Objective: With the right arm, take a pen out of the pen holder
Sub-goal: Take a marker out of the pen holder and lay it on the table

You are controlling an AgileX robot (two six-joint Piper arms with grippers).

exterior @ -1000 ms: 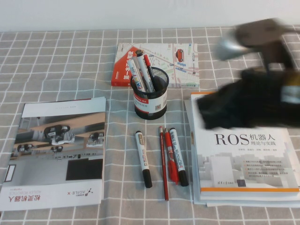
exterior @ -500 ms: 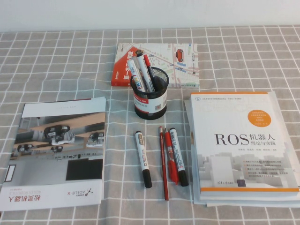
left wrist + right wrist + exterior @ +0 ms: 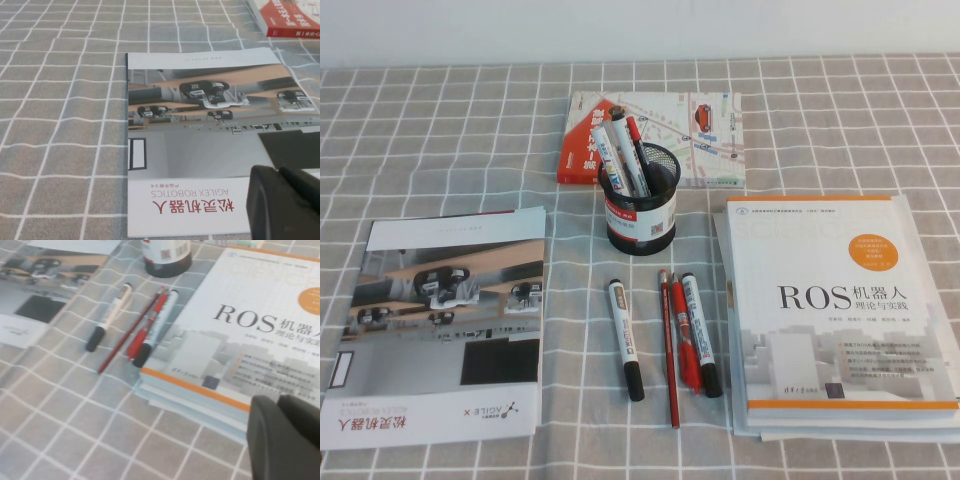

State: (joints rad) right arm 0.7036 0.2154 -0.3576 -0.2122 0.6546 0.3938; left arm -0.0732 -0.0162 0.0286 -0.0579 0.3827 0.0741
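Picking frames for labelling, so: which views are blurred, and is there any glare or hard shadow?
High view: even light, no glare, faint shadow beside the pen holder; neither tool shows. Left wrist view: brochure crisp, left tool a dark defocused mass in front of its corner. Right wrist view: soft throughout, loose pens smeared; shut right tool a dark blur in front of the ROS book.

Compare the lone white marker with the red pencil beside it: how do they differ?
The white marker is thick, white with a black cap; the red pencil is thin and red. The marker is shorter than the pencil. The marker lies alone; the pencil lies close beside a red pen. Both lie flat on the checked cloth. The right gripper, shut, is short of the ROS book; the left gripper short of the AgileX brochure.
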